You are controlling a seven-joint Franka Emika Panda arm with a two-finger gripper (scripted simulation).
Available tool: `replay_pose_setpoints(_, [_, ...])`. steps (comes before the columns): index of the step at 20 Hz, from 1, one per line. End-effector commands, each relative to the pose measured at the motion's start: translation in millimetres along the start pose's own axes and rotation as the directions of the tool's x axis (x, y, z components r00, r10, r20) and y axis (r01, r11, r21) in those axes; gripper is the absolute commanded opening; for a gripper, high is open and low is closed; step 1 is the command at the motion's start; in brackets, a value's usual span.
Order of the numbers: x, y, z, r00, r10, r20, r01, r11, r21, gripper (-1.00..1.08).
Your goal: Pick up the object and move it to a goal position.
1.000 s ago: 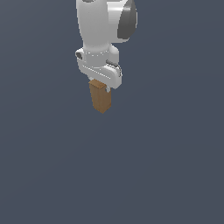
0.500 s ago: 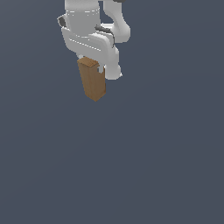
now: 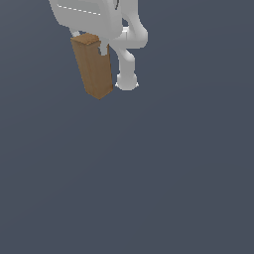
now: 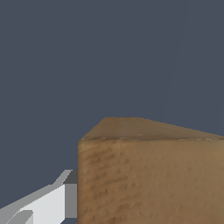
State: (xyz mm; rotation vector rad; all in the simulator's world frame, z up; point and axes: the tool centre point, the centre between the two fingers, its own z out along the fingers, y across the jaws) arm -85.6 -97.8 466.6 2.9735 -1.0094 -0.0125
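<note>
The object (image 3: 93, 66) is a tall brown block with a wood-like grain, hanging tilted in the air at the upper left of the exterior view. My white gripper (image 3: 89, 40) is shut on its upper end, and most of the hand is cut off by the frame's top edge. In the wrist view the object (image 4: 148, 175) fills the near part of the picture, with one white finger (image 4: 48, 203) pressed against its side. The other finger is out of view there.
The white arm links (image 3: 128, 54) curve down behind the block, ending in a rounded joint (image 3: 127, 82). A plain dark grey-blue surface (image 3: 149, 173) fills everything else in both views.
The gripper and the held block have moved toward the exterior view's left and closer to the camera, so both look larger. The block stays gripped.
</note>
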Motion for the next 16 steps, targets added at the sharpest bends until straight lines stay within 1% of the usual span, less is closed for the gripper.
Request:
replay_pose_setpoints(1, [4.0, 2.0, -20.1, 1.0, 0.0, -0.007, 0.0, 1.0, 0.004, -1.0])
replay_pose_setpoints(8, [11.3, 5.0, -46.8, 1.0, 0.0, -0.007, 0.0, 1.0, 0.004, -1.0])
replay_pose_setpoints(16, [14.2, 5.9, -56.4, 1.0, 0.0, -0.007, 0.0, 1.0, 0.004, -1.0])
